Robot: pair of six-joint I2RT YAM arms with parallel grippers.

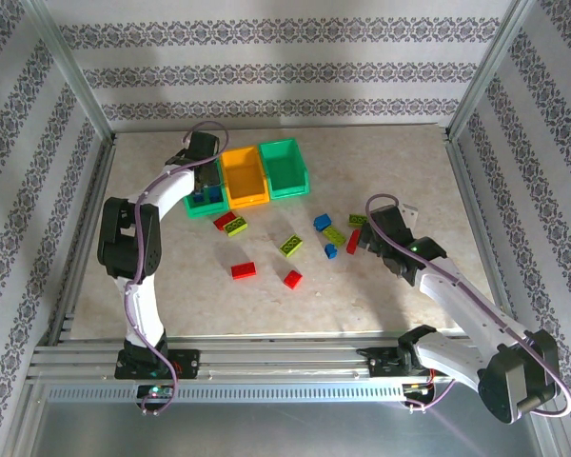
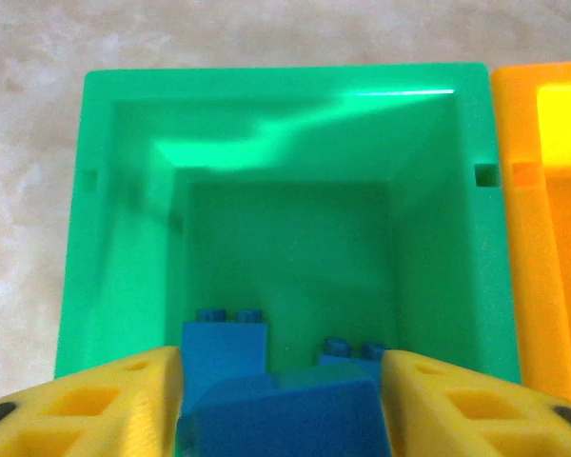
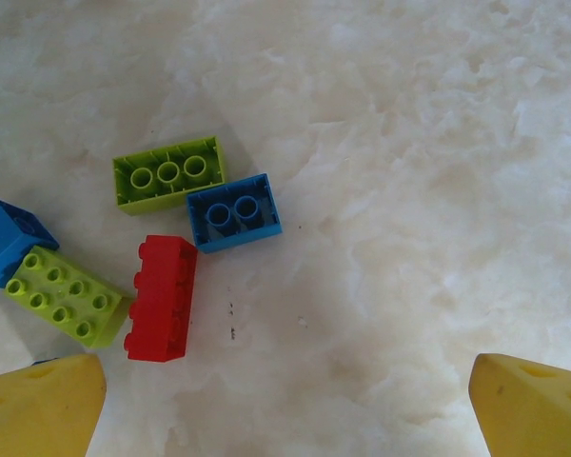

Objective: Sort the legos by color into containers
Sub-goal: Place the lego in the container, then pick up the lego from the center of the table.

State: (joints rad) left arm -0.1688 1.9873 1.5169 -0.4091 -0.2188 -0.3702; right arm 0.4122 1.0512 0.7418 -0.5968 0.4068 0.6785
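Observation:
My left gripper hangs over the left green container. A blue lego fills the gap between its yellow fingers and looks tilted and blurred. Two more blue legos lie on that container's floor. The orange container and the second green container stand to the right. My right gripper hovers open over bare table, with a red lego, a blue lego and a lime lego to its left.
Loose legos are scattered mid-table: red, lime and blue. Aluminium frame posts and patterned walls bound the table. Open tabletop lies right of my right gripper.

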